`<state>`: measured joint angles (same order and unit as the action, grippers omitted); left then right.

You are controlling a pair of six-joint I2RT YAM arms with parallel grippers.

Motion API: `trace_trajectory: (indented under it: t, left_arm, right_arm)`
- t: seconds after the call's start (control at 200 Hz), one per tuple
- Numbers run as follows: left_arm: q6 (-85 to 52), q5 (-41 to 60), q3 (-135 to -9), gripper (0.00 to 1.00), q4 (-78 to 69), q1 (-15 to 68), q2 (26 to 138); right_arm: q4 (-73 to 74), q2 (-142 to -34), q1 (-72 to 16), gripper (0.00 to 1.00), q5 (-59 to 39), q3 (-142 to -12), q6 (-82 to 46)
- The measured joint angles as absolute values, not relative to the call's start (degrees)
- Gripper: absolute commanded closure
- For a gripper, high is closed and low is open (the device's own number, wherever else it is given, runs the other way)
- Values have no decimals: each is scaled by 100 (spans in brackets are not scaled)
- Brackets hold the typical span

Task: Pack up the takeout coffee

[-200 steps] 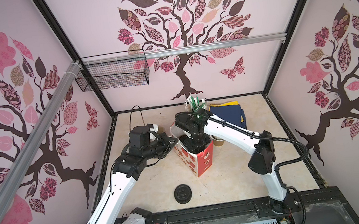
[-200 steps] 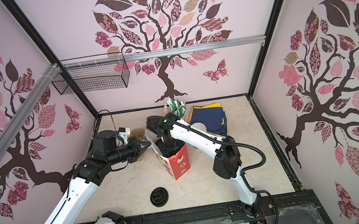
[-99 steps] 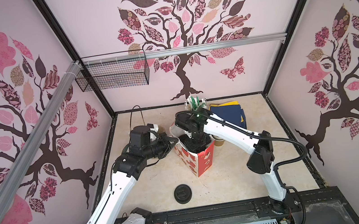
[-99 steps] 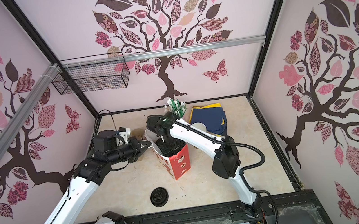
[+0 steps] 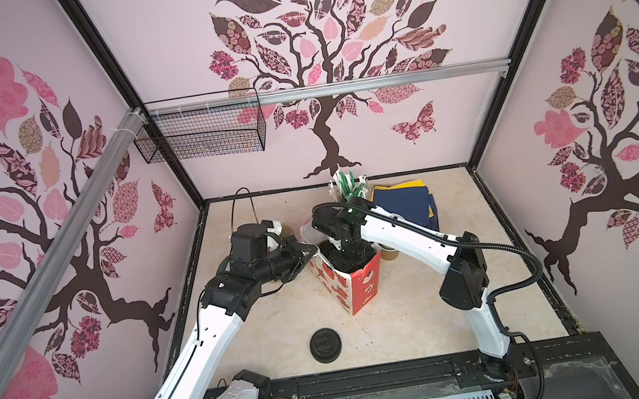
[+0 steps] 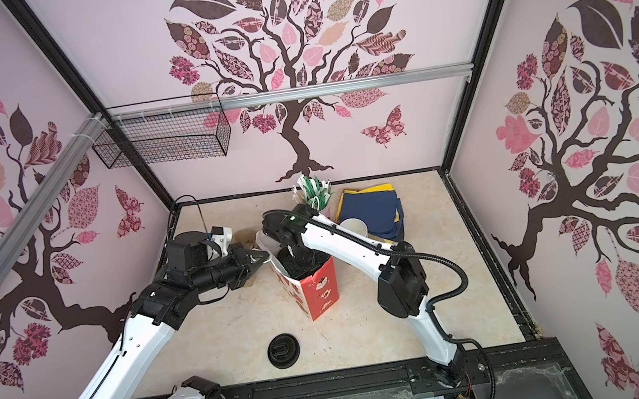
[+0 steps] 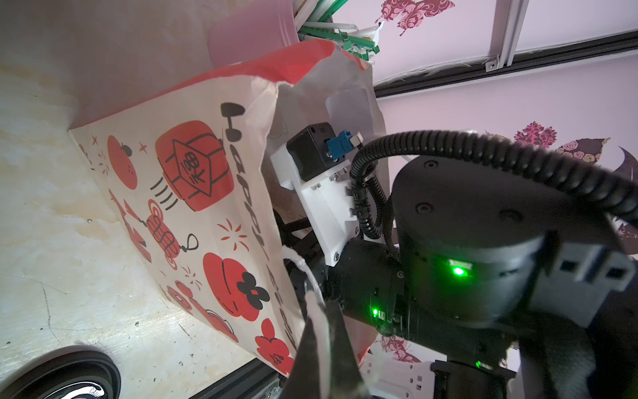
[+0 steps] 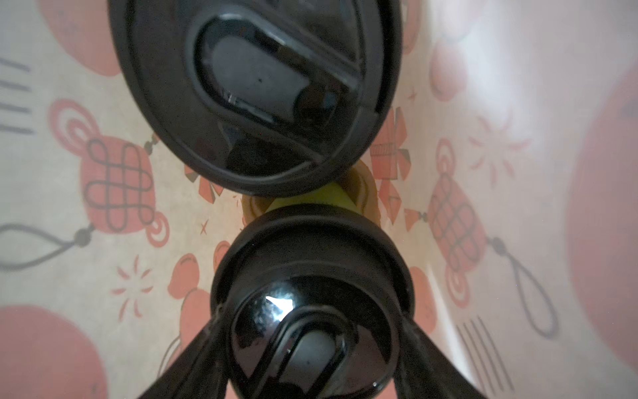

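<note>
The red-and-white paper bag (image 5: 356, 283) stands open mid-table. Inside it, the right wrist view shows two takeout coffee cups from above, each under a black sip lid. One lid (image 8: 255, 89) lies farther off. The other lid (image 8: 310, 297) sits between the fingers (image 8: 193, 359) of my right gripper (image 8: 310, 317), which is shut on that cup. In both top views that gripper (image 5: 352, 257) reaches down into the bag. My left gripper (image 7: 321, 331) is shut on a white strip at the bag's top edge, on the bag's left side (image 5: 310, 251).
A loose black lid (image 5: 325, 345) lies on the table in front of the bag. Behind the bag are an open paper cup (image 6: 355, 229), navy and yellow napkins (image 5: 406, 201) and a pink holder of straws (image 5: 347, 186). A wire basket (image 5: 200, 132) hangs on the back wall.
</note>
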<state>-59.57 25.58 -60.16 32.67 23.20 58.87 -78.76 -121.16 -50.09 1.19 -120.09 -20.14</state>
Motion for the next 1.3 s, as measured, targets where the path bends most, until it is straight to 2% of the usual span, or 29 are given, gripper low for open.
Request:
trace_trajectory:
  t: [1.3]
  left_arm:
    - [-5955, 2556, -6016, 100, 3269, 2320, 5942]
  right_arm:
    - [-7083, -11791, -4971, 36, -36, -10923, -1879]
